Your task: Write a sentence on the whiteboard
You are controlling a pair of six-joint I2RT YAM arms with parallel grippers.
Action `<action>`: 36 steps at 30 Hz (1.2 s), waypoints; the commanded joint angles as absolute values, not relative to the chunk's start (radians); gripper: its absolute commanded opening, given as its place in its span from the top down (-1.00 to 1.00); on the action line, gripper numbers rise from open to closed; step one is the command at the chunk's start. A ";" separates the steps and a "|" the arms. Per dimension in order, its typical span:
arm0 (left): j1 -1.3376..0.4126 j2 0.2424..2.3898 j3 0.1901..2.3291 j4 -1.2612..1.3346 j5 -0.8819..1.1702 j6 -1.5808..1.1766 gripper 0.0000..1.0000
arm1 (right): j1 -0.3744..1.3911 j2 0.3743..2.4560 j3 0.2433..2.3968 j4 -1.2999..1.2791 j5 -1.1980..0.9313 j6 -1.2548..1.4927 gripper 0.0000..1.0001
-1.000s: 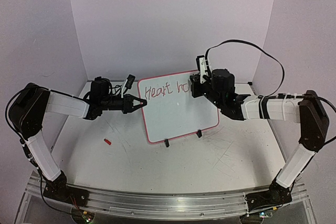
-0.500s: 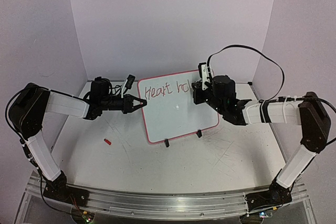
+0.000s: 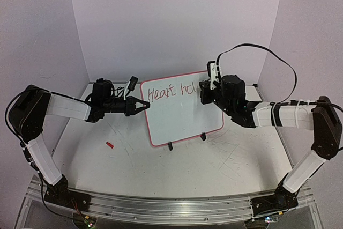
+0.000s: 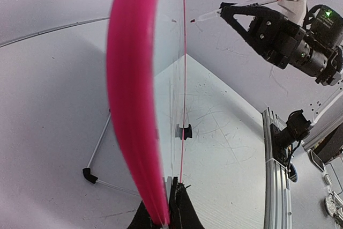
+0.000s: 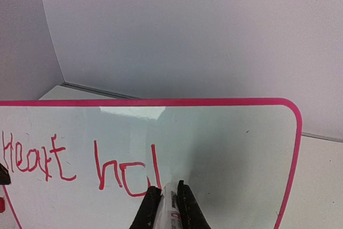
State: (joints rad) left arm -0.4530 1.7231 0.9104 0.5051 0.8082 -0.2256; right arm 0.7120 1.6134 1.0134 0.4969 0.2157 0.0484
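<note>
- The left arm rises from its base at the near edge of the table (image 3: 134,170), bends at the elbow and reaches level toward the middle.
- The right arm mirrors it from the other side, forearm stretched inward, with a black cable (image 3: 268,54) arching over it.
- A small red piece (image 3: 109,144) lies on the table in front of the left forearm.
- The left gripper (image 3: 143,105) is clamped on the left edge of the whiteboard (image 3: 179,116); its wrist view shows the pink rim pinched between the fingers.
- The whiteboard stands tilted on its two black clip feet (image 3: 170,146) at mid-table, between the two arms.
- The right gripper (image 3: 204,90) is closed around a marker (image 5: 171,205), the tip pointing at the board's upper right part.
- The red writing (image 5: 80,167) reads "Heart hol".
- Compared with a second ago, the right wrist has moved rightward along the board, and an "l" has joined what was "ho".
- The left arm and the board have not shifted.
</note>
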 commanded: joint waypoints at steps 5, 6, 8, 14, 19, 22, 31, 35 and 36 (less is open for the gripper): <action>-0.442 1.709 0.929 0.462 0.658 -0.089 1.00 | 0.704 1.589 1.035 0.523 0.188 0.061 1.00; -0.442 1.709 0.929 0.462 0.658 -0.089 1.00 | 0.705 1.594 1.041 0.522 0.184 0.062 1.00; -0.442 1.705 0.928 0.460 0.658 -0.089 1.00 | 0.704 1.607 1.049 0.523 0.180 0.063 1.00; -0.442 1.700 0.928 0.459 0.657 -0.087 1.00 | 0.698 1.638 1.072 0.521 0.183 0.066 1.00; -0.442 1.702 0.926 0.459 0.657 -0.086 1.00 | 0.695 1.651 1.073 0.518 0.213 0.064 1.00; -0.442 1.704 0.929 0.456 0.657 -0.086 1.00 | 0.695 1.653 1.074 0.516 0.237 0.061 1.00; -0.442 1.706 0.934 0.456 0.658 -0.086 1.00 | 0.693 1.651 1.072 0.503 0.332 0.063 1.00; -0.443 1.711 0.937 0.456 0.659 -0.087 1.00 | 0.692 1.652 1.082 0.507 0.324 0.049 1.00; -0.443 1.710 0.937 0.455 0.660 -0.087 1.00 | 0.692 1.655 1.085 0.510 0.320 0.044 1.00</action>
